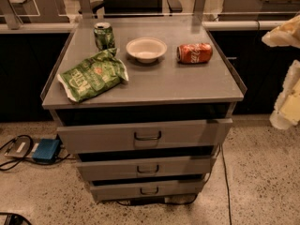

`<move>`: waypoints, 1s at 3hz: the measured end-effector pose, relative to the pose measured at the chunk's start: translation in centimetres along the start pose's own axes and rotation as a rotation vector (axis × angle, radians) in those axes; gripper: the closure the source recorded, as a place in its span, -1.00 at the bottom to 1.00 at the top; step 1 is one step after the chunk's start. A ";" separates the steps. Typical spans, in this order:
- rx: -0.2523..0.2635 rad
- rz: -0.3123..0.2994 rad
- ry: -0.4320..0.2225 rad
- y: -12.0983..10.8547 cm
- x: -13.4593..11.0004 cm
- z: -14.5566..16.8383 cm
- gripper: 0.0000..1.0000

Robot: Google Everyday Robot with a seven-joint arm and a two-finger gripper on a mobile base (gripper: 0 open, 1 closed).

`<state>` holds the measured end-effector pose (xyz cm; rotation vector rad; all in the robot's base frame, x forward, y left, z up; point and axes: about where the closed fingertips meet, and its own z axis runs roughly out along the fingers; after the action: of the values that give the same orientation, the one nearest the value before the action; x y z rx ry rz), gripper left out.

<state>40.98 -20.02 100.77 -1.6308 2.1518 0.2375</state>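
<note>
Grey three-drawer cabinet (187, 86) in the middle, speckled stone floor (262, 186), dark counters (23, 74) far behind, blue box (46, 150) on the floor at left

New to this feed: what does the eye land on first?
A grey drawer cabinet fills the middle of the view. On its top sit a crumpled green chip bag at front left, a green can behind it, a white bowl at centre back, and a red soda can lying on its side to the right. The pale end effector hangs at the right edge, beside the cabinet and nearest the red soda can.
</note>
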 end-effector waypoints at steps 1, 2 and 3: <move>0.000 0.000 -0.001 -0.1 -0.4 -0.7 -1.00; 0.001 0.000 -0.001 -0.1 -0.4 -0.7 -1.00; 0.001 0.000 -0.001 -0.1 -0.4 -0.7 -1.00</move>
<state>41.01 -20.00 101.58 -1.6303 2.1504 0.2373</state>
